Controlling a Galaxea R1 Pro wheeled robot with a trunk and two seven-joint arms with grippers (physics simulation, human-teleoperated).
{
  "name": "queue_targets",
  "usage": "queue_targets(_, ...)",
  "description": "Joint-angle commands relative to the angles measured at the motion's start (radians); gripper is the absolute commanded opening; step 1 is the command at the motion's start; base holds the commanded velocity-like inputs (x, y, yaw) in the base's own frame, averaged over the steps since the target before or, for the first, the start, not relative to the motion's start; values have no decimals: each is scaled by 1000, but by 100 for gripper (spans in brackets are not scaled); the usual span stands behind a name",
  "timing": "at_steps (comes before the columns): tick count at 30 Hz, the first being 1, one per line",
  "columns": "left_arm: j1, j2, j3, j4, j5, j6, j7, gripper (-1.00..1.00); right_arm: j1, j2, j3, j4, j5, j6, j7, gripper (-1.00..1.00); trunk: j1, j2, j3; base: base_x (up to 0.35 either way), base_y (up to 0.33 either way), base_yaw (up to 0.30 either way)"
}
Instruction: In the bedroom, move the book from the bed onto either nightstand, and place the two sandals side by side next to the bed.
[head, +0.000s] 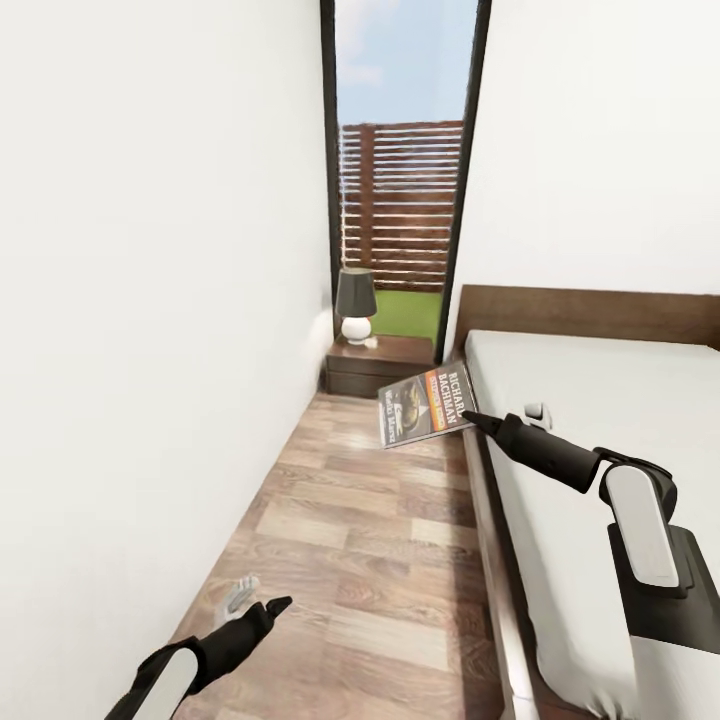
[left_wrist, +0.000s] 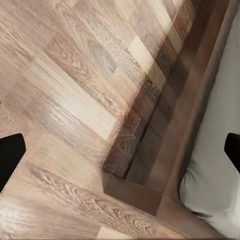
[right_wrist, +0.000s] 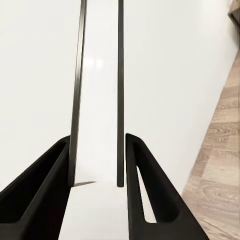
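Dark-covered, the book is gripped at its edge by the right tool, held in the air beside the bed. The left tool hangs released. Carrying is underway; the nightstand, at twelve o'clock, must be reached next.

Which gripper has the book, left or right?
The right gripper, reaching out along the bed edge, pinches the book by its corner, held above the floor. The left gripper hangs low over the wood floor with nothing in it.
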Motion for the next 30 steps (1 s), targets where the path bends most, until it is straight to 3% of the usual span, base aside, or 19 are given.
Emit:
queue_targets(1,0,1,-2,2,3,2,0,100,-1,0,-1,0,7,5,10,-100,0,0,-1,201,279,-265)
queue_targets(6,-5,-1,-7,39,-1,-2,3,100,-1,0,-2,0,6,5,10,-100,0,0,-1,229,257,-265)
queue_targets(21,-9,-8,-11,63,-126,-6,7,100,-1,0,-2,0,6,5,10,-100,0,0,-1,273,182,-260)
queue_targets(30,-9,-10,-7,66,-143,-7,10,100,-1,2,-2,7,4,3,13,-100,0,0,-1,310,97,-71)
